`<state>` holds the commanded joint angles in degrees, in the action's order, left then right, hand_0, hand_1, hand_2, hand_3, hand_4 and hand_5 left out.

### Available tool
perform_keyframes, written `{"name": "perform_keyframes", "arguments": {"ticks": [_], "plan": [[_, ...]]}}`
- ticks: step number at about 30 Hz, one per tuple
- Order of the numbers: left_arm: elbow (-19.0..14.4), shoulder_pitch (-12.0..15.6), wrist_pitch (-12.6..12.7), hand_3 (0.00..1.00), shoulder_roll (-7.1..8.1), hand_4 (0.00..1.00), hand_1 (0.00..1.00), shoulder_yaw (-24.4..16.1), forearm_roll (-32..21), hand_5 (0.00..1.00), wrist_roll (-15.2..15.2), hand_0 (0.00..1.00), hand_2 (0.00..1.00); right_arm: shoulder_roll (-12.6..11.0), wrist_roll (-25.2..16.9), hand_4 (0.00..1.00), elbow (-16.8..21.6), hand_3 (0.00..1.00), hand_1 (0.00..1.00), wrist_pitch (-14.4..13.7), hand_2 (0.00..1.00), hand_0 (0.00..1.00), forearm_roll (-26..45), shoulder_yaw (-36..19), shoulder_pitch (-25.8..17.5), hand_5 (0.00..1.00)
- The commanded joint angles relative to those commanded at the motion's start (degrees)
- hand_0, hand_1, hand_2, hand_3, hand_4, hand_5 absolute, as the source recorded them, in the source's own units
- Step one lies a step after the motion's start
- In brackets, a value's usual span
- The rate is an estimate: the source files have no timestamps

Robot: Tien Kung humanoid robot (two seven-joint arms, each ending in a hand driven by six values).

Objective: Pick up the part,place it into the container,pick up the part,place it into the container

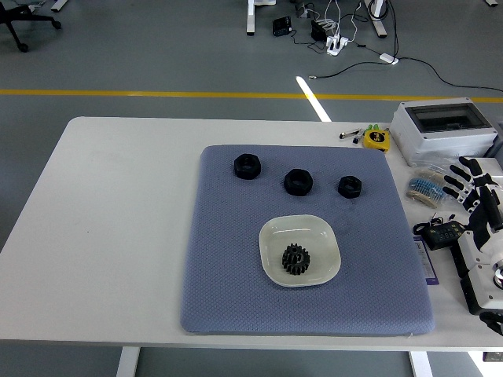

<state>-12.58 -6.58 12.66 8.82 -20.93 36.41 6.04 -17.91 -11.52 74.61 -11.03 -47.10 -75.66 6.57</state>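
A black gear [296,258] lies in the white dish [322,233] on the blue-grey mat [236,275]. Three black nuts sit in a row across the mat's far part: one at the left [247,166], one in the middle [298,181] and a smaller one at the right [350,186]. My right hand [470,188] is at the table's right edge, off the mat, with its fingers spread and holding nothing. My left arm is out of view.
A grey box with a clear lid [444,128] stands at the table's far right. A yellow tape measure [376,139], a blue-striped bundle [424,191] and a small black device [442,233] lie to the right of the mat.
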Motion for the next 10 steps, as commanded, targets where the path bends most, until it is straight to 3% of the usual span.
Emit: {"name": "perform_keyframes", "arguments": {"ticks": [5,10], "plan": [[0.0,-0.1,0.0,0.617,-0.05,0.71,0.641,0.2,-0.4,0.683,-0.1,0.704,0.712,0.3,-0.1,0.998,0.1,0.835,0.786,1.8,0.816,0.785,0.2,-0.1,-0.1,0.791],[0.0,-0.3,0.1,0.617,-0.07,0.71,0.641,0.6,-0.9,0.683,-0.3,0.704,0.712,0.5,-0.5,0.998,0.4,0.835,0.786,5.3,0.816,0.785,1.2,0.1,0.1,0.791]]}}
